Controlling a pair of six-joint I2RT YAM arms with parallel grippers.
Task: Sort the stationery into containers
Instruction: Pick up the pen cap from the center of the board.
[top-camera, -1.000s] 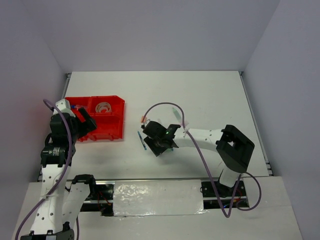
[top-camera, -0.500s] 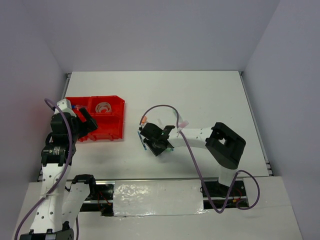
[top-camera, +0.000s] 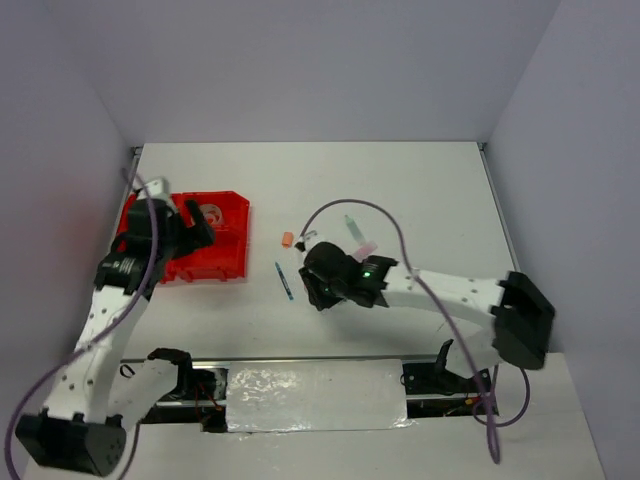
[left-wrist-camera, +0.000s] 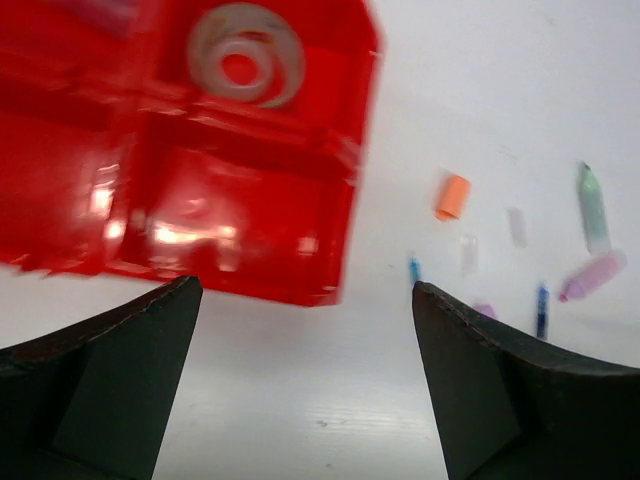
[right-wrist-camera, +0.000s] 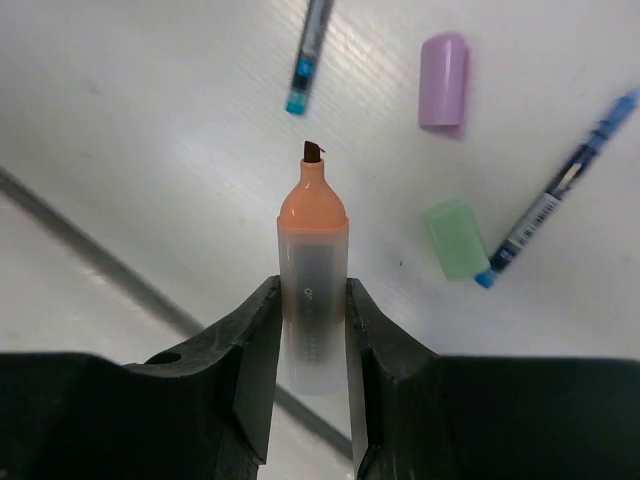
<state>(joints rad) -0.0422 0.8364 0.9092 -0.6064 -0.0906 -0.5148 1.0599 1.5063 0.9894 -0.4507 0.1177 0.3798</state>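
Red plastic marks the largest thing on the white table (top-camera: 420, 190). The tray (top-camera: 228, 262) sits at the left, probably so that both arms can reach its four compartments. A tape roll (top-camera: 209, 214) lies alone in the far compartment on the tray's right side. The left gripper (top-camera: 190, 232) hovers over the tray with its jaws spread wide and nothing between them, which looks like working rather than waiting. The right gripper (right-wrist-camera: 312, 330) is clamped across the clear barrel of the orange marker (right-wrist-camera: 312, 250), whose bare chisel tip points out ahead of the fingers. That mid-barrel hold should keep it steady on the way to the tray, and it is clear of the table. Beneath it a blue pen (right-wrist-camera: 560, 190), a purple cap (right-wrist-camera: 444, 80) and a green piece (right-wrist-camera: 454, 238) lie loose and unsorted. A small orange cap (top-camera: 288, 240) rests between the tray and the right gripper and is likely the marker's own.
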